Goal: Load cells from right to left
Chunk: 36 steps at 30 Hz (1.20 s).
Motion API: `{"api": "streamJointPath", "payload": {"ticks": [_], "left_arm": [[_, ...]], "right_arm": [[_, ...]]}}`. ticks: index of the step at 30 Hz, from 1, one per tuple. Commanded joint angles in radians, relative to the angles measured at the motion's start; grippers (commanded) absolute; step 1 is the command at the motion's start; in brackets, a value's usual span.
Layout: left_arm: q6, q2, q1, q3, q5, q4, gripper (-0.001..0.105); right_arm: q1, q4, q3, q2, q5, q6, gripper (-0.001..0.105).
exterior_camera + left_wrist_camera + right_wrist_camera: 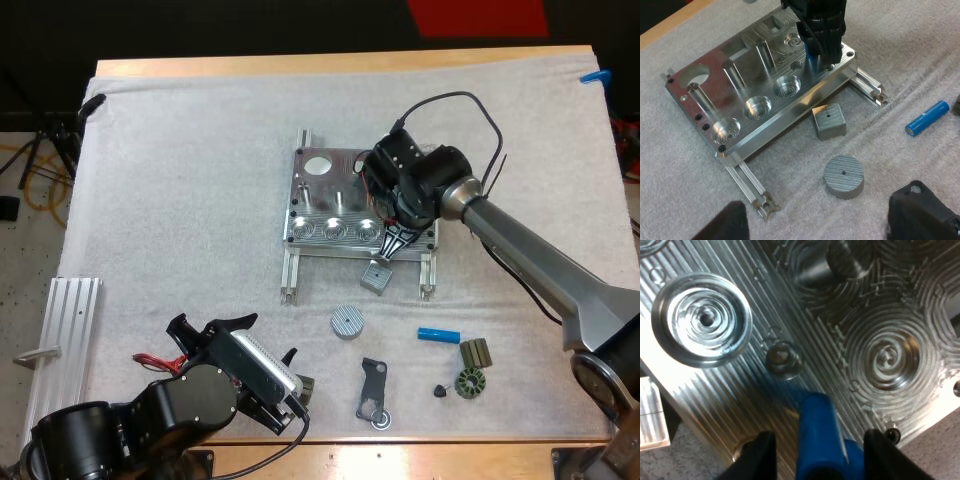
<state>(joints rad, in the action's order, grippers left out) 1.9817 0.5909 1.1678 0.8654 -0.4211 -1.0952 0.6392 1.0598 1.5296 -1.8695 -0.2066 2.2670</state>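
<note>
Blue cell (pixel 821 437) is sitting between the right gripper's (pixel 822 460) two black fingers (pixel 757 455), clamped near its base and sticking out toward the fixture (pixel 740 385). Its tip is hanging just over the flat ribbed face between two round pockets, beside a small screw hole and not inside either pocket.

In the high view the right gripper (pixel 396 240) is pointing down at the fixture's (pixel 330 195) near right corner. The right arm is reaching in from the right edge, and its wrist is bending down over the plate. From the left wrist view the right gripper (pixel 822 52) is standing over the fixture (pixel 715 65) at that same end, and the three round pockets along the front row are looking empty.

A spare blue cell (pixel 438 335) is lying flat on the mat (pixel 180 180), well apart from the fixture; it is also showing in the left wrist view (pixel 927 117).

The left gripper (pixel 292 388) is hovering high at the near edge of the mat, with its arm folding in from the lower left. Its fingers (pixel 922 212) are spread wide and grasping nothing.

A square block (pixel 376 277) is sitting just in front of the fixture, with a round disc (pixel 346 322) nearer. A dark bracket (pixel 373 392) and small dark parts (pixel 472 368) are lying by the near edge. A ribbed rail (pixel 65 335) is lying at the mat's left.
</note>
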Motion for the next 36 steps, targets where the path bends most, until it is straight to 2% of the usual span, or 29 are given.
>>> {"api": "streamJointPath", "payload": {"ticks": [1, 11, 30, 36], "left_arm": [[0.009, -0.006, 0.000, 0.012, -0.027, 0.002, 0.058], [0.009, -0.006, 0.000, 0.012, -0.027, 0.002, 0.058], [0.009, -0.006, 0.000, 0.012, -0.027, 0.002, 0.058], [0.009, -0.006, 0.000, 0.012, -0.034, 0.002, 0.058]], "right_arm": [[-0.007, -0.002, 0.001, 0.011, -0.001, -0.003, 0.041], [-0.007, -0.075, 0.002, 0.069, -0.028, -0.003, 0.041], [-0.007, -0.090, 0.009, 0.075, -0.045, -0.009, 0.041], [-0.007, -0.069, 0.007, 0.123, -0.043, -0.123, 0.041]]}}
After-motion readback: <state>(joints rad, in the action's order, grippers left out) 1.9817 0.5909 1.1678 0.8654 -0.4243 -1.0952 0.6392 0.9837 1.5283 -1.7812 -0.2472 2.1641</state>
